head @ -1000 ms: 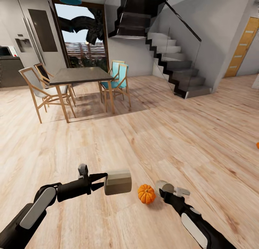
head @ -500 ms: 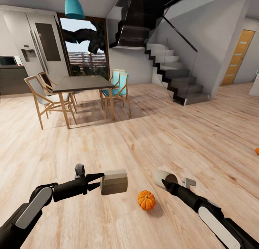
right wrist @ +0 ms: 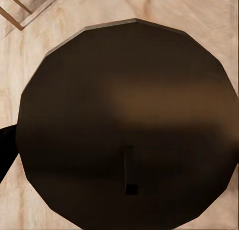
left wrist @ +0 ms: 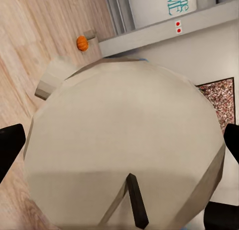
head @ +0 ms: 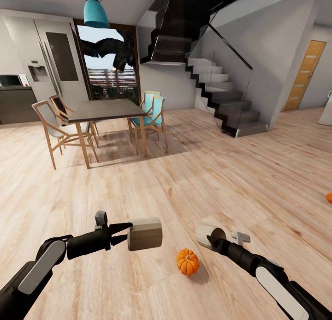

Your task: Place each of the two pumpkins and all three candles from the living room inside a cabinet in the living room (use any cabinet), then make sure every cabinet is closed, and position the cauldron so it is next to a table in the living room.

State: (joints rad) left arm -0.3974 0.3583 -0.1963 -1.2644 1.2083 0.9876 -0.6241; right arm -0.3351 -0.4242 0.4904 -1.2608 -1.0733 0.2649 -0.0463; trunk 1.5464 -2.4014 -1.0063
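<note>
In the head view, a pale candle (head: pixel 145 233) is held in the left gripper (head: pixel 123 233), its jaws closed on it, a second candle (head: pixel 208 236) is clamped in the right gripper (head: pixel 216 239), and a pumpkin (head: pixel 187 262) lies on the floor (head: pixel 207 172) between them. In the left wrist view, the pale candle's wick end (left wrist: pixel 124 150) is seen between dark fingertips (left wrist: pixel 10 145). In the right wrist view, the other candle's end (right wrist: pixel 129 125) appears dark brown.

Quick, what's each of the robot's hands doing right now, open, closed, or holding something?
Left gripper: shut on a pale beige stubby candle.
Right gripper: shut on a second pale candle, its wick end facing the wrist camera.
</note>
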